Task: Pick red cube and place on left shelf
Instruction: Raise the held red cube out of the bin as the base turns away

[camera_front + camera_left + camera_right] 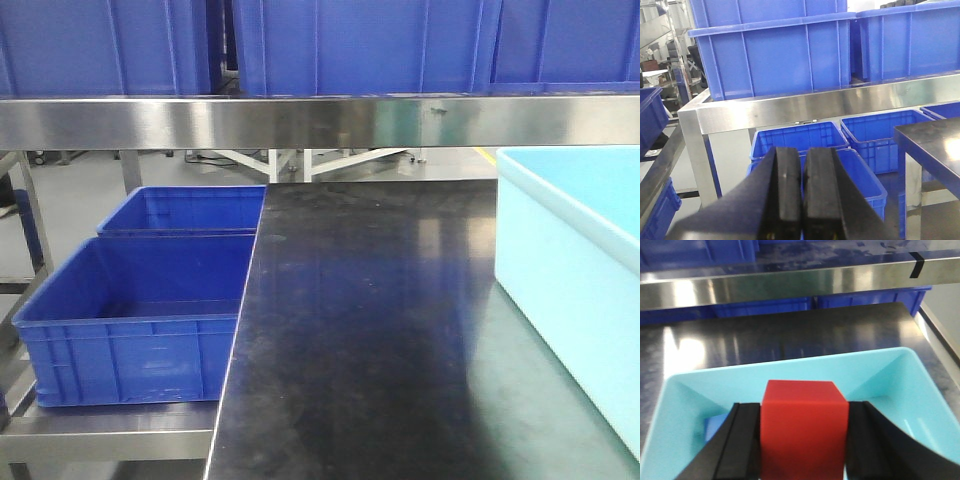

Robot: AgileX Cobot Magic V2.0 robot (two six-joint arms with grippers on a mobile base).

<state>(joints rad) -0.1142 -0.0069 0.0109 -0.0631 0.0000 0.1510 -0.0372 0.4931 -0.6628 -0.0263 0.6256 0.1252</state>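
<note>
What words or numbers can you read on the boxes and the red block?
None: no words, numbers or labels can be read in any view.
The red cube in the right claw is plain.
The blue crates and light blue tub show no writing.
The black strip on the steel rail bears no letters.

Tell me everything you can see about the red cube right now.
The red cube is a plain, matte, evenly red block with sharp edges, looking like plastic or foam. It sits squarely between the black fingers of the right gripper, which press its left and right faces. Its top and front faces show; the underside is hidden. It is over the inside of the light blue bin, and whether it touches the floor cannot be told. Only the right wrist view shows it.
</note>
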